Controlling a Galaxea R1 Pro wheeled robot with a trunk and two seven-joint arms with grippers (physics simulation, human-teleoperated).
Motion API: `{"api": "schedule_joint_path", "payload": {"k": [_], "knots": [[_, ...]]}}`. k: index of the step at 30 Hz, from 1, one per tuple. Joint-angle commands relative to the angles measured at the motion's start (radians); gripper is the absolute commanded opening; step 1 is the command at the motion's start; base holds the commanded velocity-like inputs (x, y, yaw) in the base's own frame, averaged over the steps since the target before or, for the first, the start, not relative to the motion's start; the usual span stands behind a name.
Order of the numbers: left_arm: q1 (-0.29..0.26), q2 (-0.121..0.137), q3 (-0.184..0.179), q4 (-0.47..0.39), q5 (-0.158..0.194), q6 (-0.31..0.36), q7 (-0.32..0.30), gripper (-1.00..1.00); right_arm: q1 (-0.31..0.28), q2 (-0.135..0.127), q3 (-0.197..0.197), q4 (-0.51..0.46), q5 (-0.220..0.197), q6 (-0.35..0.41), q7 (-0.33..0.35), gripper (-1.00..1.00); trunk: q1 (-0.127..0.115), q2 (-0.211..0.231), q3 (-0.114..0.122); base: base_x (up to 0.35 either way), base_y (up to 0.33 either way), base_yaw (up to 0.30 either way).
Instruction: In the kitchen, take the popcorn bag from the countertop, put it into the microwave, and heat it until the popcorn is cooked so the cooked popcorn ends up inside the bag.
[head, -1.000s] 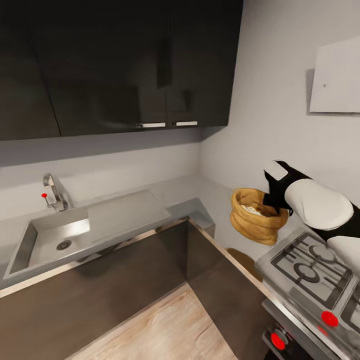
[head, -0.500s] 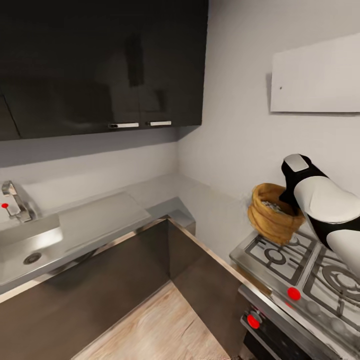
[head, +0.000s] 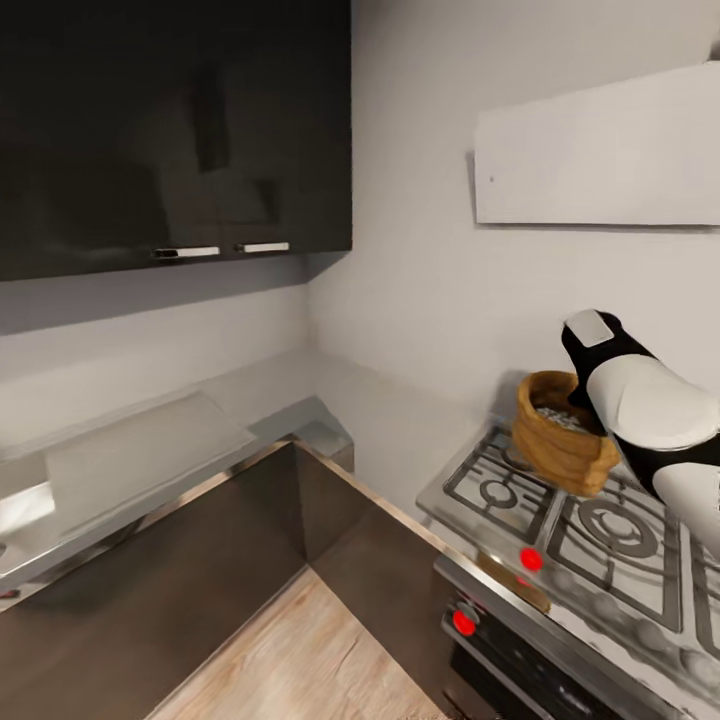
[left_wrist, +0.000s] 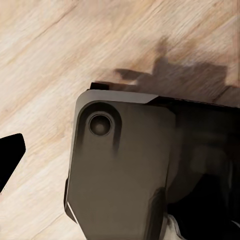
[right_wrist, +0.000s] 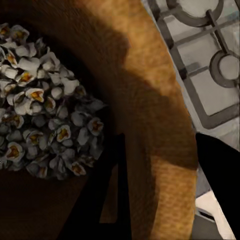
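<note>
Right gripper (right_wrist: 165, 170) pinches the rolled rim of the popcorn bag (head: 562, 436): light, soft-walled, likely to sag; left gripper's state cannot be told.

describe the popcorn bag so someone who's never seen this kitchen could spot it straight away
Find the steel gas hob against the pale wall. Over its back burners, the right gripper grips the rim of the popcorn bag, one finger inside and one outside. It is the only tan, wrinkled paper sack there, rolled at the rim, with pale popcorn heaped inside.
</note>
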Motion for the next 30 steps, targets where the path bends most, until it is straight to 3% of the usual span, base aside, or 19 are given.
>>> {"api": "schedule_joint_path", "payload": {"k": [1,2,5,11,17,30], "knots": [[-0.001,0.000,0.006,0.001,0.004,-0.003,-0.005,1.00,-0.001,0.000,0.008,0.000,-0.001,0.010,-0.005,-1.00,0.001,-0.002,-0.002,-0.052,0.000,-0.223],[-0.001,0.001,0.007,0.001,0.004,-0.003,-0.004,1.00,-0.001,-0.002,0.031,0.001,-0.002,0.010,-0.001,-1.00,0.001,-0.002,-0.002,-0.241,0.000,-0.073],[-0.001,0.004,0.007,0.001,0.004,-0.003,-0.005,1.00,-0.001,-0.005,0.046,0.007,-0.004,0.018,0.011,-1.00,0.001,-0.002,-0.002,-0.309,0.000,-0.022],[-0.001,0.004,0.007,0.001,0.004,-0.003,-0.004,1.00,0.012,-0.010,0.047,0.008,-0.004,0.042,0.054,-1.00,0.001,-0.002,-0.002,-0.336,0.001,-0.002],[-0.001,0.006,0.008,0.001,0.006,-0.003,-0.004,1.00,0.022,-0.010,0.047,0.002,0.000,0.036,0.039,-1.00,0.001,-0.002,-0.002,-0.337,0.111,-0.001],[-0.001,0.006,0.007,0.001,0.003,-0.003,-0.004,1.00,0.022,-0.002,0.050,0.007,-0.002,0.038,0.034,-1.00,0.001,-0.002,-0.002,-0.330,0.164,-0.181]]}}
